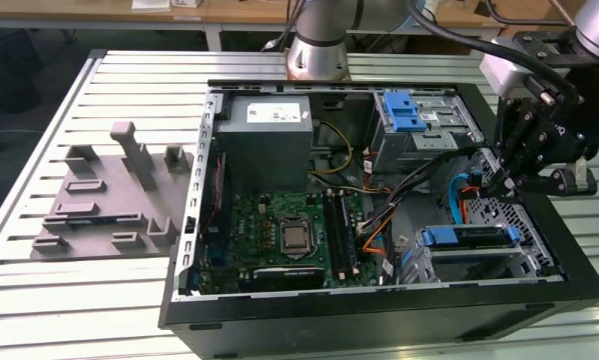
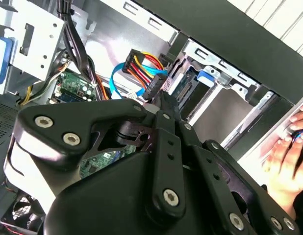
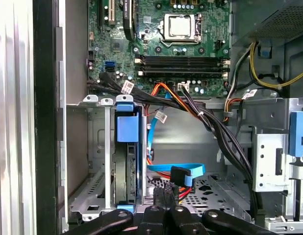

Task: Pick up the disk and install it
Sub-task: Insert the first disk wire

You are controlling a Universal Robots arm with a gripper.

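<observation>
The disk [image 1: 466, 237], silver with a blue frame, sits in the lower drive bay of the open computer case [image 1: 380, 315], at the exterior view's right. In the first wrist view the disk [image 3: 126, 169] stands on edge in the metal cage, its blue tab towards the motherboard. The disk's [image 2: 185, 88] circuit side shows in the second wrist view. My gripper [image 1: 497, 182] hangs over the case's right wall, a little beyond the bay. Its fingers [image 3: 166, 208] are pressed together close to a black cable plug [image 3: 175, 175], apart from the disk. The same gripper [image 2: 161, 103] points at the orange and blue cables.
A grey power supply box [image 1: 264, 124] and the green motherboard [image 1: 279, 232] fill the case's left half. A blue bracket [image 1: 404, 112] sits on the upper cage. A grey moulded tray [image 1: 109, 195] lies outside the case. A person's hands are beyond the case's outer wall.
</observation>
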